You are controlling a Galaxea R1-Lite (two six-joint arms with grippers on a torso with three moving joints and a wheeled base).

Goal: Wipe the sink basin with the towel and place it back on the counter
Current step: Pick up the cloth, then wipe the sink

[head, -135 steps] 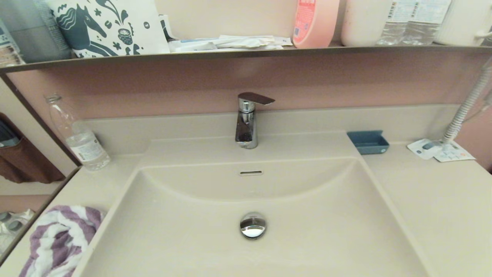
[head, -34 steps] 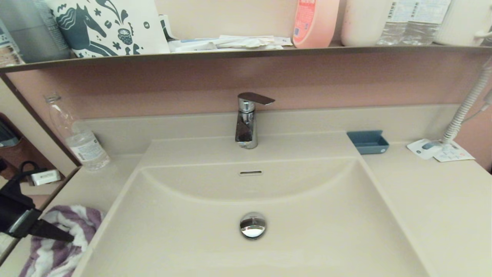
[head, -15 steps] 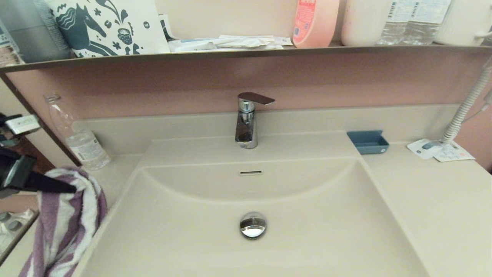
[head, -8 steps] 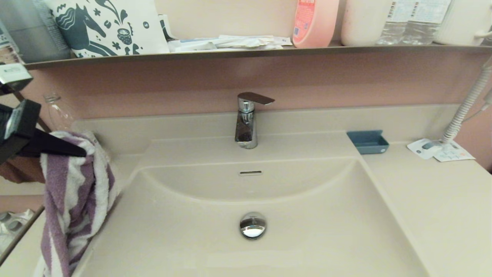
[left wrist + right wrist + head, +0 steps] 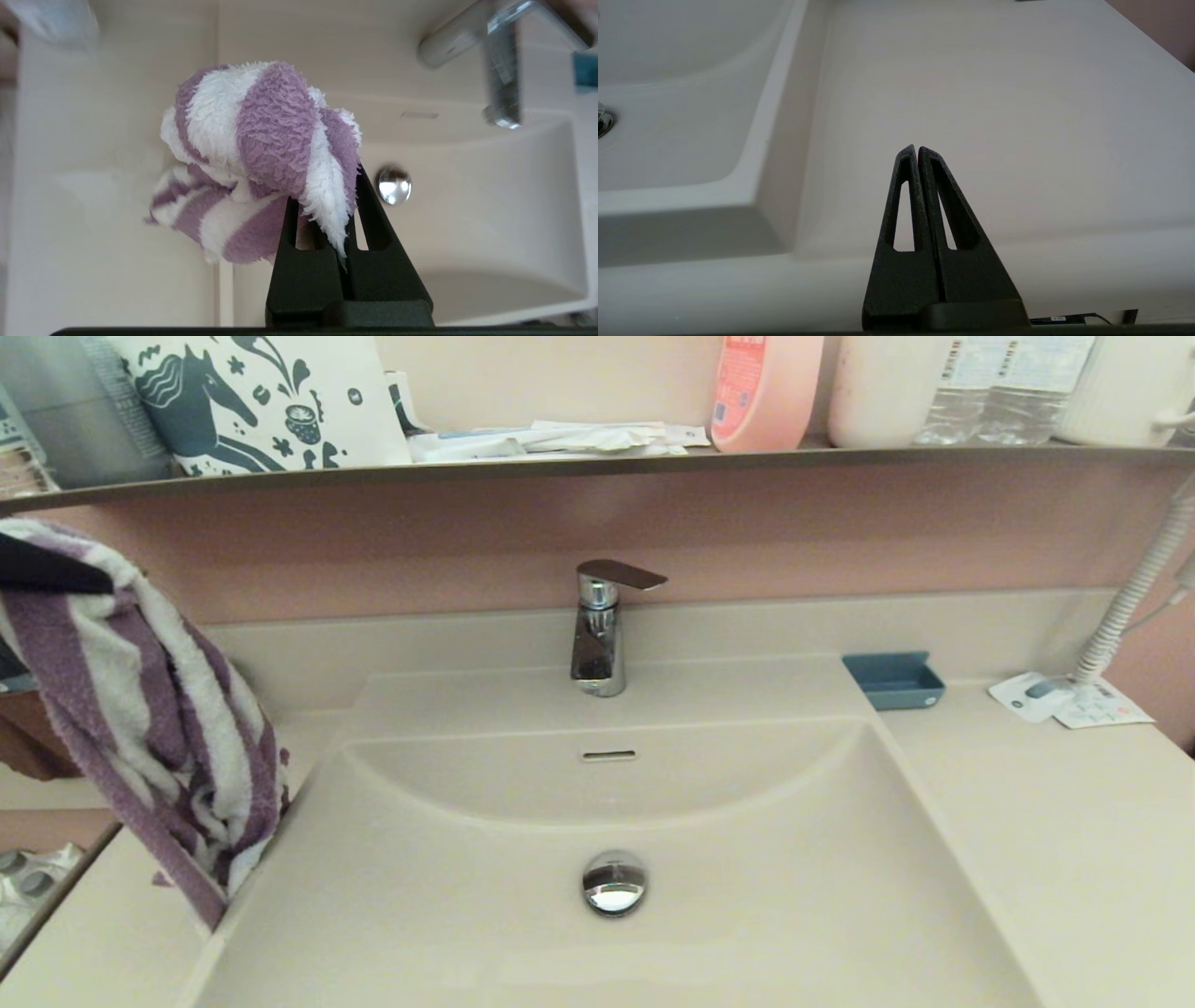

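left gripper (image 5: 327, 210): clamped on a fold of the towel (image 5: 140, 709), raised at far left above the counter (image 5: 1055, 821) | towel: hanging clear of the counter, lowest corner over the left rim of the sink basin (image 5: 747, 896) | right gripper (image 5: 917, 154): fingers pressed together, holding nothing, low over the counter right of the basin

- The left gripper (image 5: 348, 205) is matte black plastic with a finely grained surface: two tapered triangular fingers, each pierced by a long slot, rising from one blocky black base.
- The right gripper (image 5: 918, 150) is the same build (grainy black, slotted, wedge-shaped fingers); a thin dark cable and a small white label show beside its base.
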